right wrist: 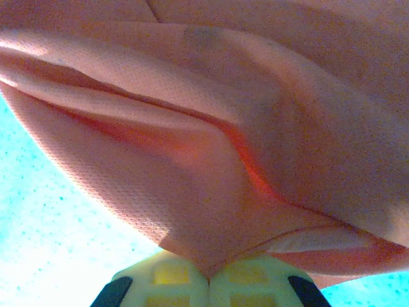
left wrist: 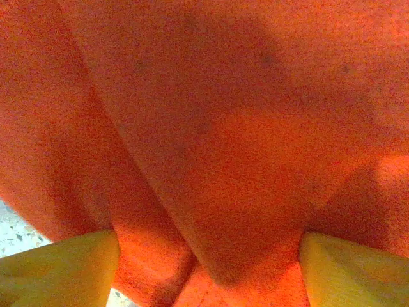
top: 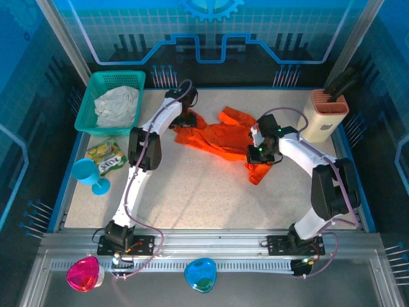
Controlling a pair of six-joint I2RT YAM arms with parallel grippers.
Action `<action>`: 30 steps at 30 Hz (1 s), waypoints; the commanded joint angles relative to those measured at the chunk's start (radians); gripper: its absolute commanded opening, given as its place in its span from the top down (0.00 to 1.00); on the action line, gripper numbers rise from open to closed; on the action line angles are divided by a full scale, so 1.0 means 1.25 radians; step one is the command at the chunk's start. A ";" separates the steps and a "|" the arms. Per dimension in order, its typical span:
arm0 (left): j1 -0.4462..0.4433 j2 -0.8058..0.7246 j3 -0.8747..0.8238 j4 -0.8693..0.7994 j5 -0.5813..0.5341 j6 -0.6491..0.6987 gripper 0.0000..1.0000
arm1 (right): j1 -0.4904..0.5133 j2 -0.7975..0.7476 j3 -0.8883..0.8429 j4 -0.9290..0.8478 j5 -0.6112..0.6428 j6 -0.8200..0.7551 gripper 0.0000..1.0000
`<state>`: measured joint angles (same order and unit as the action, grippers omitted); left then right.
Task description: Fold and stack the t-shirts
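The bright orange t-shirt (top: 220, 137) lies crumpled across the back middle of the table. My left gripper (top: 185, 121) is down on its left end. In the left wrist view its yellow fingers (left wrist: 64, 268) stand wide apart, open, with orange cloth (left wrist: 211, 160) bulging between them. My right gripper (top: 259, 157) is at the shirt's right end, and a strip of cloth hangs down from it. Its fingertips (right wrist: 209, 278) are shut on a fold of the orange fabric (right wrist: 211, 160). The whitish-grey t-shirt (top: 117, 105) lies bunched in the teal basket (top: 89, 86) at the back left.
A beige block holder (top: 326, 115) stands at the back right, close to the right arm. A snack packet (top: 107, 157) and a blue goblet (top: 89, 174) lie at the left edge. A pink piece (top: 84, 274) and a blue piece (top: 200, 274) rest on the front rail.
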<state>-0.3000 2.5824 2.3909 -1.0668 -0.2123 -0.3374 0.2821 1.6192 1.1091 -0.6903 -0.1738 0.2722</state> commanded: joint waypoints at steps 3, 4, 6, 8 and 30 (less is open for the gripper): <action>-0.009 -0.289 -0.175 0.122 -0.033 0.015 0.04 | -0.006 0.013 0.023 0.002 -0.009 0.004 1.00; -0.009 -0.327 -0.199 0.118 -0.042 0.017 0.01 | -0.005 0.013 0.021 0.004 -0.008 0.005 1.00; -0.009 -0.386 -0.243 0.098 -0.059 0.020 0.01 | -0.006 0.011 0.016 0.007 -0.008 0.007 1.00; -0.009 -0.435 -0.305 0.084 -0.066 0.022 0.01 | -0.006 0.007 0.011 0.013 -0.010 0.010 1.00; 0.011 -0.342 -0.602 0.310 0.040 -0.089 0.43 | -0.003 -0.029 -0.063 0.055 -0.018 0.034 1.00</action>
<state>-0.2943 2.1361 1.6207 -0.7170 -0.1593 -0.4213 0.2821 1.6043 1.0481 -0.6342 -0.1772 0.2993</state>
